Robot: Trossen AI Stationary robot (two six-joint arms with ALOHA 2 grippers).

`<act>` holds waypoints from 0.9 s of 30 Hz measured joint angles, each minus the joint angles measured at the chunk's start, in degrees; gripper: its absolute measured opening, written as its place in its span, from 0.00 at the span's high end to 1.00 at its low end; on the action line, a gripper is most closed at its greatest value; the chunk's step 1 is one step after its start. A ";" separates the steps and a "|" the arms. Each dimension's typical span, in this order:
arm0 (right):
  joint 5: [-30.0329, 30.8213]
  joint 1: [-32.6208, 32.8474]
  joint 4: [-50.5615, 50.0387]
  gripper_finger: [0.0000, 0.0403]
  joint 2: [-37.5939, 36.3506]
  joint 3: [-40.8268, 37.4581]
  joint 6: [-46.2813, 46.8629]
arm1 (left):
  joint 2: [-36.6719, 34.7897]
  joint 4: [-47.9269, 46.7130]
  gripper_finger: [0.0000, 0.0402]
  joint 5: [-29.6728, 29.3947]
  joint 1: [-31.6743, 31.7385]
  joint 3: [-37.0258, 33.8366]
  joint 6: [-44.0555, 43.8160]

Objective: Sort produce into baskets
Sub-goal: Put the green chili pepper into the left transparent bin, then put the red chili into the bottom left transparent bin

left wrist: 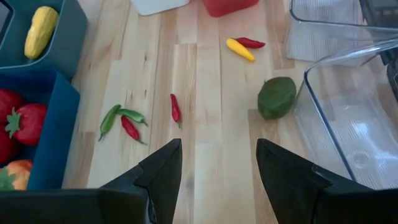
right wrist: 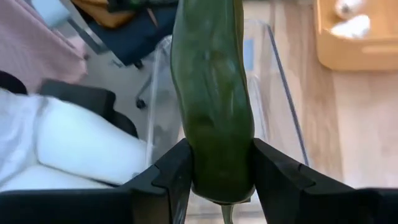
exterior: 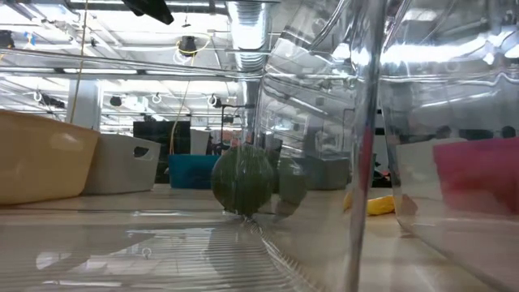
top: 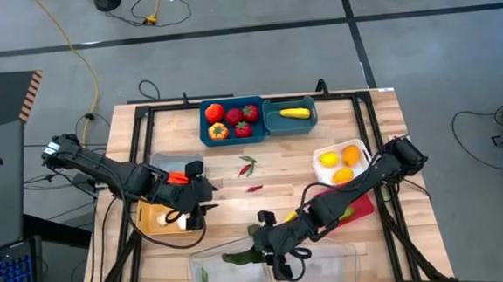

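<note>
Item: dark green cucumber (right wrist: 211, 106), clamped between the fingers of the right gripper (top: 260, 245) and held lengthwise, its free end out over the clear tray (top: 329, 267) at the table's (top: 271, 179) near edge. Judged purpose: green produce goes into this tray, where a small green piece (top: 204, 278) already lies.

Relative to the clear tray:
- Far side, mid-table: loose red and green chilies (top: 248, 166).
- Farther: teal bin (top: 231, 125) of red produce; second teal bin (top: 290, 117) with a yellow piece; white bin (top: 340, 163) of orange and yellow fruit.
- Farther off to the right: magenta bin (top: 361, 208), under the right arm.
- Left: tan bin (top: 156, 218), under the waiting left gripper (left wrist: 217, 180), fingers apart, holding nothing.
</note>
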 joint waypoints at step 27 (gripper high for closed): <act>-5.18 -1.92 0.08 0.38 3.77 -0.05 1.30 | 0.00 0.58 0.52 -0.28 0.09 0.00 -0.22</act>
